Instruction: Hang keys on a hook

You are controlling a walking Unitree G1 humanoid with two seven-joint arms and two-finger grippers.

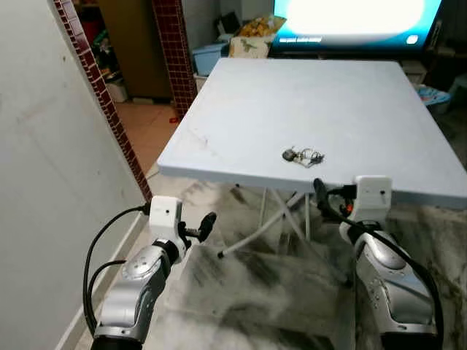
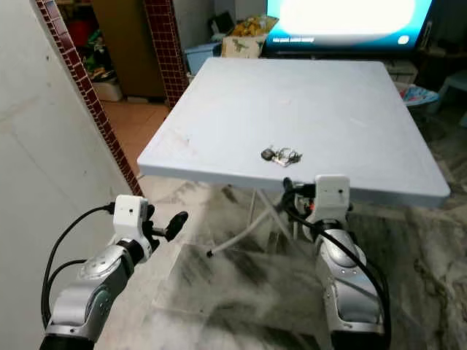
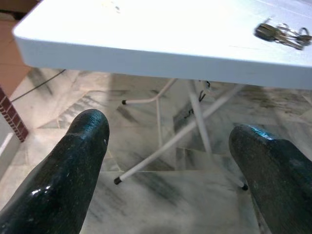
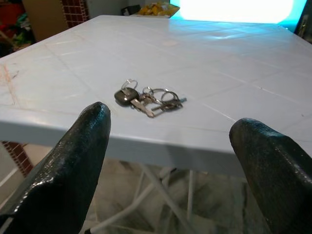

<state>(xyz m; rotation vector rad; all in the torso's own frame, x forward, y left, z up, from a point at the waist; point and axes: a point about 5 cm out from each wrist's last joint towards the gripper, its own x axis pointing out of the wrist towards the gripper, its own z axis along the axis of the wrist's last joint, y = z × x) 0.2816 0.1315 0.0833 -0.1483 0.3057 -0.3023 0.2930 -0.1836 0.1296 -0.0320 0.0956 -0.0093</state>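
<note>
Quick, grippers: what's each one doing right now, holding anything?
Left gripper: open, empty, low beside the white folding table.
Right gripper: open, empty, at the table edge facing the bunch of metal keys.

**Materials and surfaces around the folding table**

The table (image 1: 241, 109) has a pale top that looks like smooth matt plastic, with thin lines marked in it. Its legs (image 3: 161, 151) are thin white tubes, probably painted metal. The keys (image 4: 148, 99) are shiny metal on bright rings, one with a dark plastic head. The right gripper (image 4: 170, 168) and left gripper (image 3: 170, 168) have black fingers (image 4: 73, 165) with a glossy, slightly grainy skin. The arms (image 1: 139, 284) are smooth silver. The floor (image 1: 255, 277) looks like polished grey-veined marble. The wall edge (image 1: 102, 95) carries small dark red tiles.
</note>
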